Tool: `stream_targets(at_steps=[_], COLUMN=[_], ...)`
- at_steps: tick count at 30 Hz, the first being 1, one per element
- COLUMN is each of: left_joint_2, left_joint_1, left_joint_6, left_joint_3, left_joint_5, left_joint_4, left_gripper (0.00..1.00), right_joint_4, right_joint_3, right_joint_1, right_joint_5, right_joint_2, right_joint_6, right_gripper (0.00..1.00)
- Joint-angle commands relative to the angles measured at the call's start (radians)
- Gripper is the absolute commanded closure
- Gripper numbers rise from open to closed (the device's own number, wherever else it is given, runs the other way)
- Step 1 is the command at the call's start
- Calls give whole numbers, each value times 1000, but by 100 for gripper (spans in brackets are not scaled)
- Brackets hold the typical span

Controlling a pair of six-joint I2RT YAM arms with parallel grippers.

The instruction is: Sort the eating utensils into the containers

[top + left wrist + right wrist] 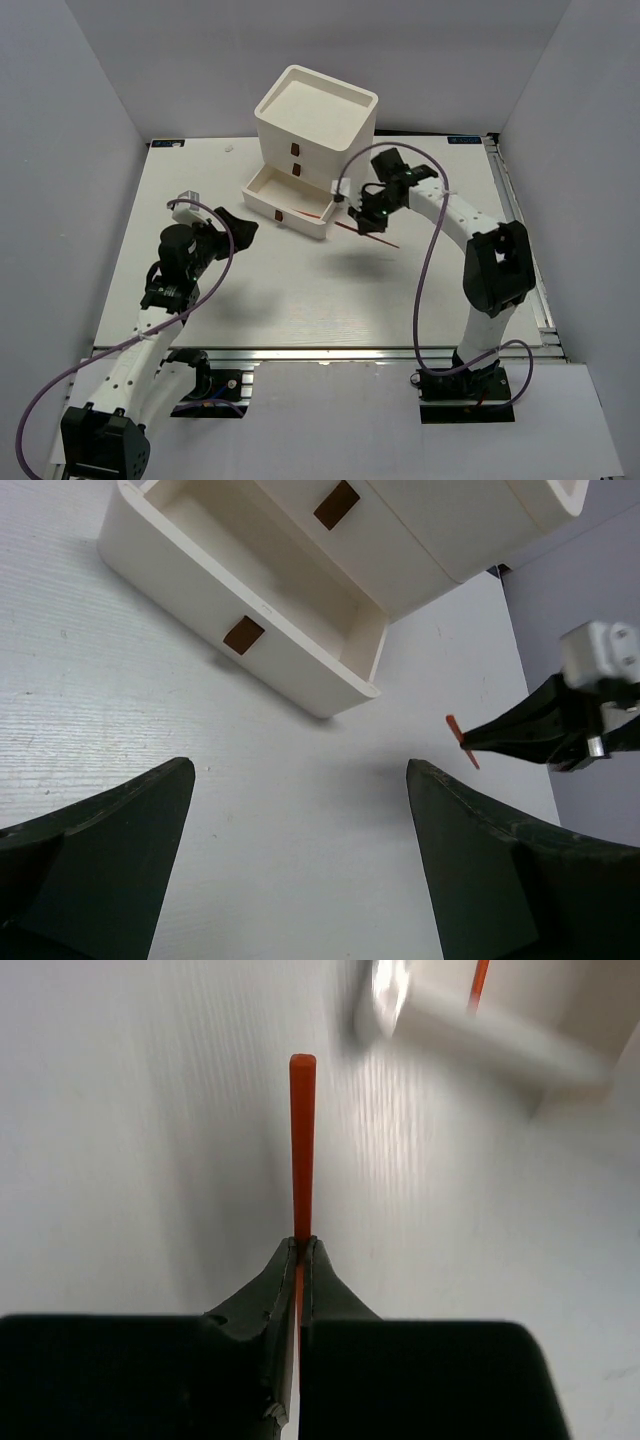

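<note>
My right gripper (352, 212) is shut on a thin orange chopstick (368, 233), just right of the pulled-out bottom drawer (262, 181) of the white three-drawer unit (316, 110). In the right wrist view the chopstick (301, 1140) sticks straight out past the closed fingertips (286, 1260) over the table. A second thin orange strip (479, 984) shows at the drawer corner, blurred. My left gripper (243, 225) is open and empty, left of the drawer. Its wrist view shows the drawer (330, 678), its inside bare where visible, and the chopstick's tip (460, 738). No forks or knives are in view.
The two upper drawers are closed, each with a dark red pull (295, 150). The unit's top is an open tray (356, 96). Grey walls enclose the white table (300, 290). A metal rail (330, 355) runs along the near edge.
</note>
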Motion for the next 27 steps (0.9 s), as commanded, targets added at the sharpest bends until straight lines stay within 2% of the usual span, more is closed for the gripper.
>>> stream_targets(at_steps=[1, 2, 5, 6, 9, 13, 16, 22, 24, 25, 27], left_joint_2=[4, 2, -4, -4, -9, -21, -24, -22, -19, -15, -4], left_joint_1=[6, 6, 6, 6, 6, 6, 6, 6, 8, 6, 6], left_joint_6=[3, 6, 5, 5, 3, 5, 7, 16, 13, 13, 11], left_joint_3=[29, 29, 30, 30, 35, 37, 38, 40, 38, 37, 37], left_joint_5=[-7, -9, -12, -10, -12, -18, -18, -19, -18, -15, -7], left_joint_4=[18, 17, 14, 12, -2, -18, -28, -39, -32, -28, -17], left_gripper=[2, 2, 2, 2, 2, 2, 2, 2, 2, 2, 2], right_joint_4=[-8, -2, 57, 95, 324, 580, 734, 785, 772, 769, 732], right_joint_3=[178, 289, 476, 561, 578, 504, 435, 412, 398, 398, 418], right_joint_1=[91, 128, 179, 188, 211, 222, 228, 231, 230, 228, 222], right_joint_5=[-158, -165, -195, -192, -151, -15, 89, 171, 170, 153, 127], right_joint_2=[34, 77, 175, 194, 211, 225, 246, 286, 291, 292, 294], right_joint_6=[96, 163, 285, 372, 533, 627, 609, 528, 506, 500, 492], right_gripper=[100, 100, 100, 100, 100, 100, 100, 100, 92, 84, 74])
